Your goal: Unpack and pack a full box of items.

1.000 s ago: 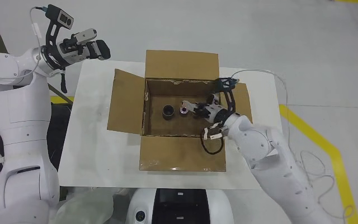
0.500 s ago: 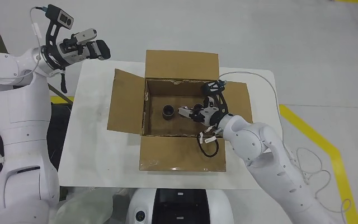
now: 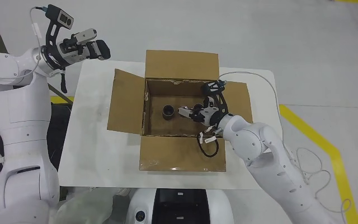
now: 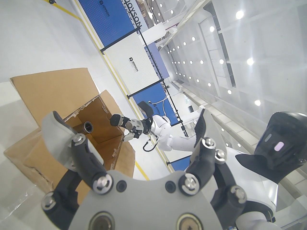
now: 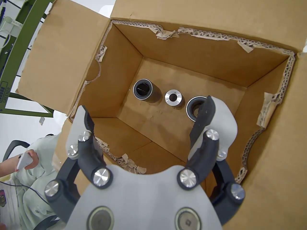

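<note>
**Open cardboard box (image 5: 191, 56) on the white table (image 3: 95, 140), all 4 flaps folded outward.** The opening faces straight up, and its longer side runs across the robot's front.

3 cylindrical parts stand on the box floor, in 1 row parallel to that longer side. Each has its long axis vertical and its bore pointing up.
- **Left end of the row:** a tall dark sleeve (image 5: 145, 90).
- **Middle:** a short silver bushing (image 5: 174, 98), just beside the sleeve.
- **Right end:** a dark ring (image 5: 194, 107), partly hidden behind 1 finger.

The right gripper (image 5: 145, 107) hangs over the box interior above the row. Its jaws are spread wide and hold nothing. The left gripper (image 4: 129, 116) is raised beyond the table's far left corner, well apart from the box. Its jaws are likewise wide and empty.
</note>
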Robot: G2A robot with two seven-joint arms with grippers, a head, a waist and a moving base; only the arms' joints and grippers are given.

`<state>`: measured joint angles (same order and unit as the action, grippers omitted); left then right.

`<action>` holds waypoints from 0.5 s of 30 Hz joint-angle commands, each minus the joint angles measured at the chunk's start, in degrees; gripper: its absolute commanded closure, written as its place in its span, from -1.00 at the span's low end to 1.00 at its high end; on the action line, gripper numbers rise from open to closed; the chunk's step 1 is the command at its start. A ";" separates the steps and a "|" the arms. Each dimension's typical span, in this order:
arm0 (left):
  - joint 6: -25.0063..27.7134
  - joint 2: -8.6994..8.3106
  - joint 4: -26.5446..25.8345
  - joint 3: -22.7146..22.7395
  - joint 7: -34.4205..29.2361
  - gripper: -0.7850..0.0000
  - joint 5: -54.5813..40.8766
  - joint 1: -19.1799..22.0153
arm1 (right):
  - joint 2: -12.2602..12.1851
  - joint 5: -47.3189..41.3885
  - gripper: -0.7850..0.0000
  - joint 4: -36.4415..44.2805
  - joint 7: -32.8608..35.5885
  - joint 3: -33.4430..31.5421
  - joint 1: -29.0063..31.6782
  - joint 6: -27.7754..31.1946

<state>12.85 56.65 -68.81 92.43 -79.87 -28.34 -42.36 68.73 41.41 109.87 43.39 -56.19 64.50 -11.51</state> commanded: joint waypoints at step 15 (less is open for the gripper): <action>0.00 0.00 0.00 0.00 0.00 -1.00 0.00 0.00 | 0.76 11.37 -1.00 -8.16 15.74 6.53 -11.09 12.64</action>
<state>12.85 56.65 -68.81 92.43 -79.87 -28.34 -42.36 69.40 52.88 102.45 58.38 -49.97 54.20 0.05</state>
